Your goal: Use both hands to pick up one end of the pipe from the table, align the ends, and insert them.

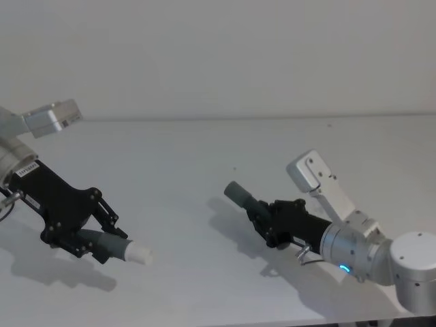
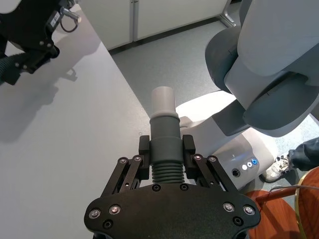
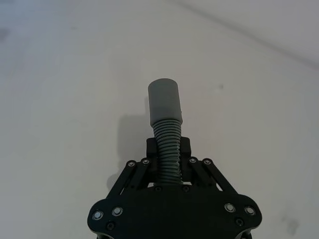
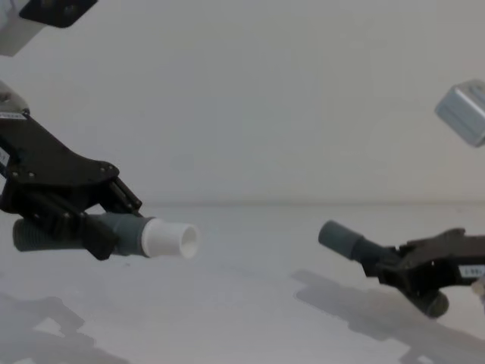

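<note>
1. Over the left side of the table [image 1: 204,146], the left gripper [image 1: 109,235] is clenched on the plug piece [image 4: 121,230]. Its fingers pinch the collar just ahead of the ribs. The white tip [image 4: 168,239] juts free past the fingers and points toward the robot's right, nearly level.
2. On the right, the right gripper [image 1: 262,219] is clenched on the cuff piece [image 3: 168,142], at the ribs. The cuff [image 4: 337,236] stands out beyond the fingers, pointing left and tilted a little upward.
3. In the chest view both pieces hang clear of the table, with their shadows below. Tip and cuff face roughly toward each other at about the same height but are well apart. In the head view the cuff sits farther from the robot than the tip, so the two axes do not appear to share one line.
4. The step in hand looks like alignment, since both pieces are held and nothing is joined yet. To do it well:
   - Fix the angles before closing the gap, by levelling the cuff to match the tip.
   - Take out the near-far offset, so the tip looks straight into the cuff's mouth.
   - Only then bring the ends together along that shared line.
5. The approach should be slow and straight. Ribbed hose probably bends under a skewed push, and a tip that catches the cuff's rim could twist a piece in its grip. Both grips sit close behind the ends, which should help keep them stiff.
</note>
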You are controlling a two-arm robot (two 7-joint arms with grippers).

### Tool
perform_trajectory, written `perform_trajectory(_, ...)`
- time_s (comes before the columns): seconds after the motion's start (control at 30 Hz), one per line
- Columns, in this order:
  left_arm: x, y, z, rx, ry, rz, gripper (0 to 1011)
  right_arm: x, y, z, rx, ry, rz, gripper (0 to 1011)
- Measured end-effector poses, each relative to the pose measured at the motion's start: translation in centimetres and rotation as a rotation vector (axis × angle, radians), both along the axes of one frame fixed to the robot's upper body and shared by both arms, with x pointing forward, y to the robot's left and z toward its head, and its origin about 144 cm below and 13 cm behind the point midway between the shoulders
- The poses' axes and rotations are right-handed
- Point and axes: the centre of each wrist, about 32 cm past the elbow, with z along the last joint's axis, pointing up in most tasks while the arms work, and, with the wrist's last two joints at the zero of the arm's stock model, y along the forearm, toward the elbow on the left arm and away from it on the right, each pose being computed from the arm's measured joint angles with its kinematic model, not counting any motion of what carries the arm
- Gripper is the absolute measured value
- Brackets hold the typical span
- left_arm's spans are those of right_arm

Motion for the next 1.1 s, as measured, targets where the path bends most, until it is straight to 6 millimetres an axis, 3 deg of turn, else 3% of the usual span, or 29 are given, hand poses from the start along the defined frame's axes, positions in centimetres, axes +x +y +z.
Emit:
perform_trajectory(0.53, 0.0, 0.0, 0.0, 0.0, 0.0, 0.0, 353, 1.2, -2.7, 1.6, -0.033, -0.183, 0.201, 223)
perform_trajectory(1.1, -0.5, -0.4, -0.4, -0.002, 0.015, 0.101, 353, 4.0, -7.7, 3.9, -0.08, -0.329, 0.491, 223)
